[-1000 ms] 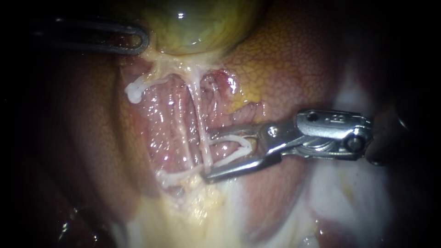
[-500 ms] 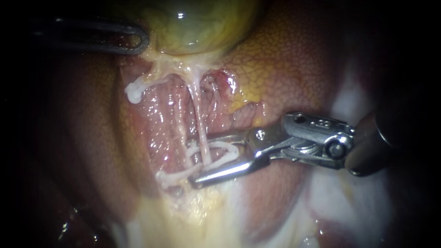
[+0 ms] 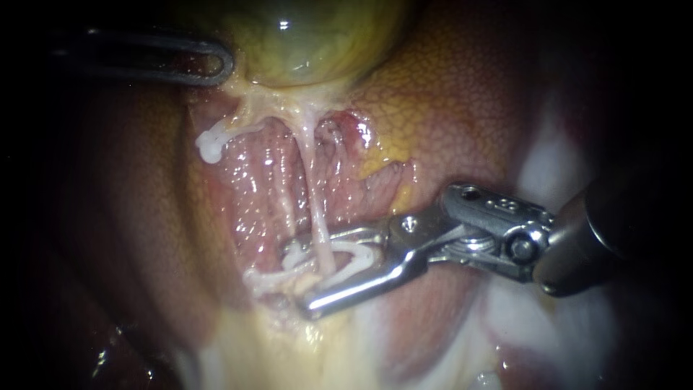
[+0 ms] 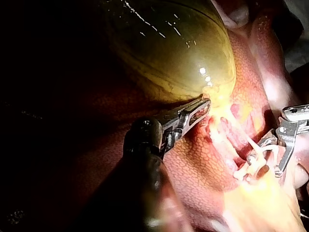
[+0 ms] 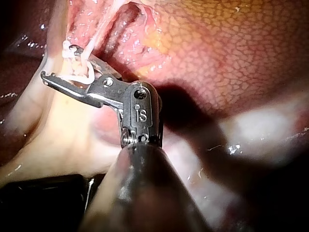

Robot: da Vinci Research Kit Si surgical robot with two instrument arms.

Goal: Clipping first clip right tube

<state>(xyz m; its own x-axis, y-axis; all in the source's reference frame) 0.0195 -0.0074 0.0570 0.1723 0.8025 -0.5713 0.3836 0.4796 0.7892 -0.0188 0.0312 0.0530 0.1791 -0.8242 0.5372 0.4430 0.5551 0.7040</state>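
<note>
The right instrument's claw (image 3: 299, 278) is spread wide and grasps an open white clip (image 3: 357, 254) seated between its two halves. It reaches in from the side so that the right tube (image 3: 312, 209) passes straight through the gap, inside the clip's mouth. The right wrist view shows the same: the pale strand runs down between the two halves of the claw, with the clip curling around it. The claw lies low on the tube, near where the tube sinks into pale fatty tissue (image 3: 303, 339), and crosses it almost square. That angle looks chosen so the clip will close flat across the tube rather than slant along it.

The tube is drawn thin and straight from the gallbladder (image 3: 310, 43) down across the raw pink bed, with a fainter strand just beside it on the left. The tension seems to come from the left instrument's claw (image 3: 225, 66), which, as far as the left wrist view shows, is clenched on the gallbladder at its neck and holds it away. The liver (image 3: 447, 108) lies around the bed on both sides. The clip is not yet squeezed closed.
</note>
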